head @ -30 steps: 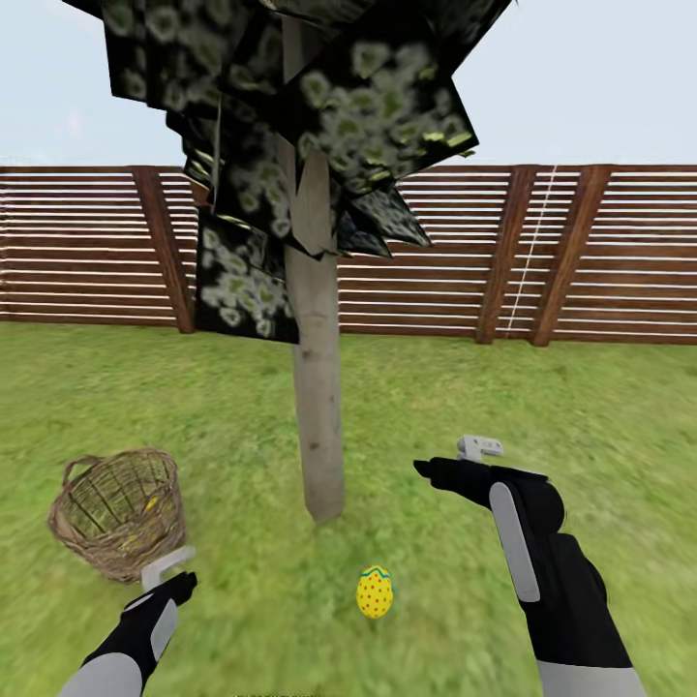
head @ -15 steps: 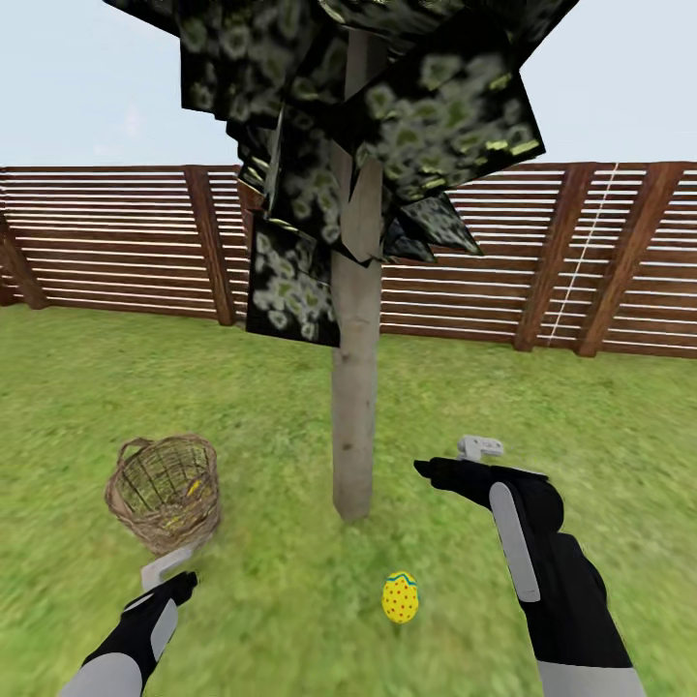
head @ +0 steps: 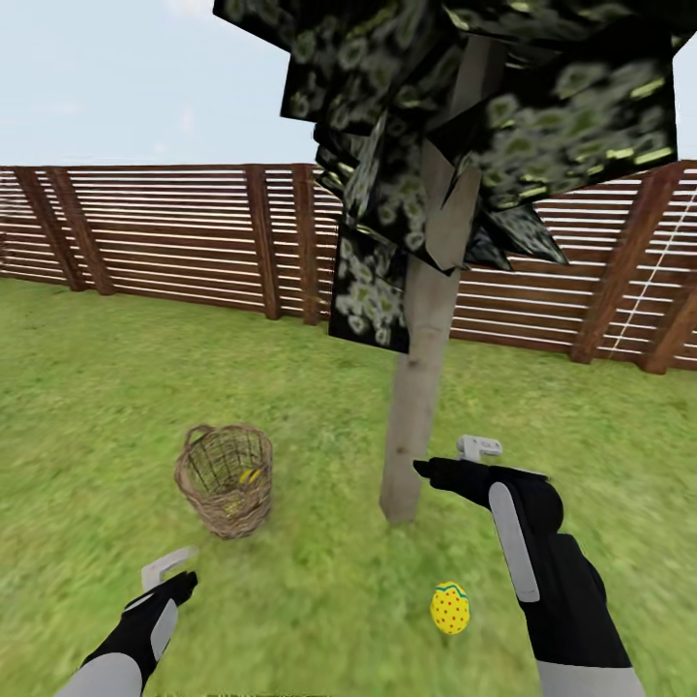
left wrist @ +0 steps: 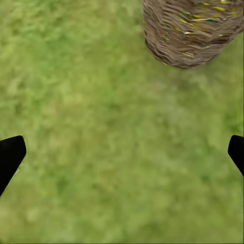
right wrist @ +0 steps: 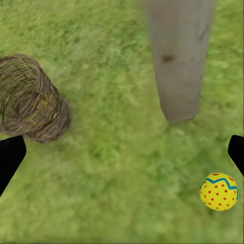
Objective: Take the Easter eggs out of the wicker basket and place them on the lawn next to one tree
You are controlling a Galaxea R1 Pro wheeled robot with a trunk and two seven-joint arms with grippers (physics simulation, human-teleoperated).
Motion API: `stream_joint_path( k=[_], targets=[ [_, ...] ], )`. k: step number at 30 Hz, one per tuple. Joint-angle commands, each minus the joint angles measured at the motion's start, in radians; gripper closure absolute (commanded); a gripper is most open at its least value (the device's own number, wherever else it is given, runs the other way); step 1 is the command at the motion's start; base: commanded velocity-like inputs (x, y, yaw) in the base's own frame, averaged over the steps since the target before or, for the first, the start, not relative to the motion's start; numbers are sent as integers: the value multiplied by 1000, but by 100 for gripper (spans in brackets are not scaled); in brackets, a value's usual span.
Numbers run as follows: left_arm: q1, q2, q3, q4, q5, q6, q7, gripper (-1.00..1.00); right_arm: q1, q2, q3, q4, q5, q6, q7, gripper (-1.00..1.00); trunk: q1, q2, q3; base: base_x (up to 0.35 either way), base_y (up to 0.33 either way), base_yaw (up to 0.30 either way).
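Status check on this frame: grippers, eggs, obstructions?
Left gripper and right gripper open, empty. One egg on lawn by tree; basket holds yellow. Nothing blocking.

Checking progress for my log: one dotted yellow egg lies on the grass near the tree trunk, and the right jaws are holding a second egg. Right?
Not quite: the right gripper holds nothing, its jaws apart over grass in the right wrist view. The egg does lie near the tree trunk.

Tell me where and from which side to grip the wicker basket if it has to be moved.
Grip the wicker basket at its upper rim, coming down from above with one of the fingers inside and one outside the wall. It stands upright on the lawn with its mouth open upward, and the round tapering sides look too wide to span. The left gripper is nearest and looks open.
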Motion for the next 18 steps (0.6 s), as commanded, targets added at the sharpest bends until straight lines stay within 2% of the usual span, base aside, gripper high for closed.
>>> stream_joint_path(
  k=[1,7,18],
  targets=[
    [-1,-1,5,-1,-11,5,0,-100,-1,0,-2,-1,-7,5,-4,-100,-4,7,1,0,137,242],
    [-1,-1,5,-2,-10,4,-2,-100,-1,1,-1,-1,-7,5,-4,-100,-27,49,15,0,63,242],
    [-1,-1,5,-10,-7,7,-11,-100,-1,0,-1,-1,-7,5,-4,-100,-27,49,6,0,9,242]
  ],
)
